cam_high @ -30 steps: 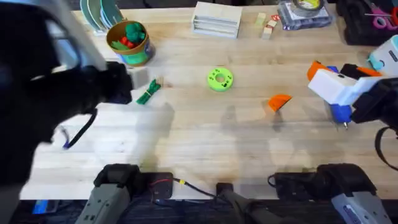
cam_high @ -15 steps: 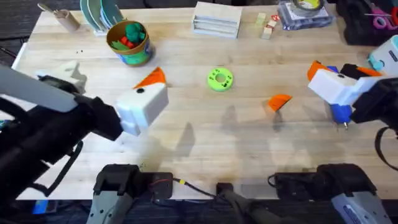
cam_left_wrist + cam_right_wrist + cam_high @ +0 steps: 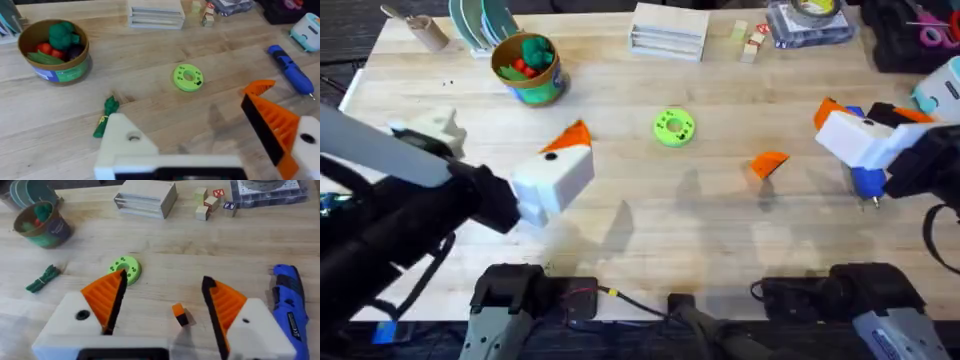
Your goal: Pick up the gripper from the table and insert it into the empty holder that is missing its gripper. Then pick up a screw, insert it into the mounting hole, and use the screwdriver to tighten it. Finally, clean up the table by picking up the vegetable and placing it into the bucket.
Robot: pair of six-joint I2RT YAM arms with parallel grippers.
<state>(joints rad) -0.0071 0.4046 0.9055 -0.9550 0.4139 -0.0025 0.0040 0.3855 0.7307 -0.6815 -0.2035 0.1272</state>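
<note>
The counter [image 3: 650, 225] was of pale wood planks. Along its far edge stood a white box [image 3: 668, 28], some small blocks [image 3: 751, 42] and a stack of plates [image 3: 480, 20].

The left pincer [image 3: 192, 120] hung over the near left part of the counter. It carried one orange finger [image 3: 272, 122]. On the other side there was only a bare white mount [image 3: 127, 142] with a hole. It was released and held nothing.

The right pincer [image 3: 164, 280] hung at the right side, and its two orange fingers stood apart, released, with nothing gripped.

The gripper [image 3: 769, 163], a small orange piece, lay on the counter right of centre. The blue screwdriver [image 3: 290, 305] lay at the right, near the right pincer. The vegetable [image 3: 105, 116] lay on the wood at the left, just beyond the left pincer. The bucket [image 3: 528, 68] stood far left with toy food inside. A green disc [image 3: 673, 127] lay near the centre.
</note>
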